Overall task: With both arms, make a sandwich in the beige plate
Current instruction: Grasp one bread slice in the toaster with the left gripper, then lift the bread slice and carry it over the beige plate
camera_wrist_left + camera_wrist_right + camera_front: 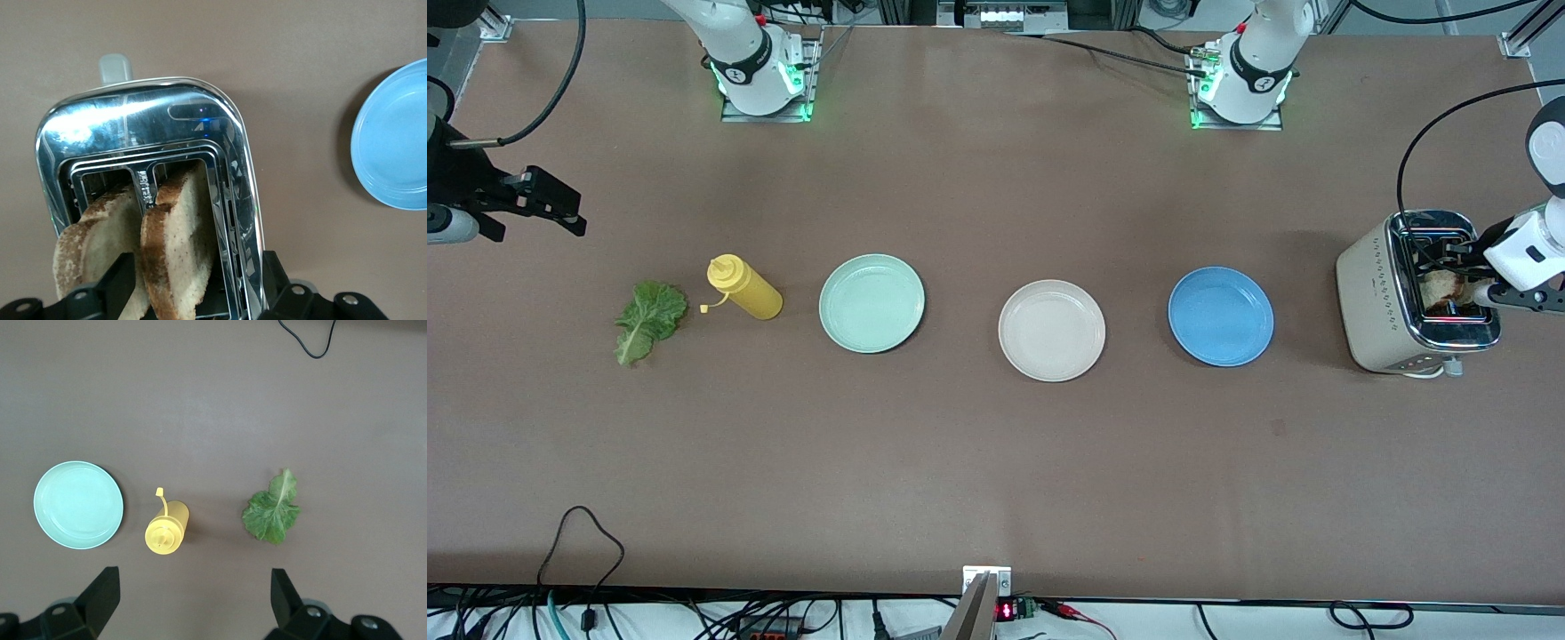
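Left wrist view: two bread slices [177, 247] in toaster [140, 123] | both grippers spread.

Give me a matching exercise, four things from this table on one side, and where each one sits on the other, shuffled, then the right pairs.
Things:
1. bread slices
2. lettuce leaf
3. yellow squeeze bottle
4. beige plate

Places:
A. between the mint-green plate and the blue plate
B. in the toaster slots
C. between the lettuce and the mint-green plate
D. nearest the right arm's end of the table

Pairs: 1-B, 2-D, 3-C, 4-A
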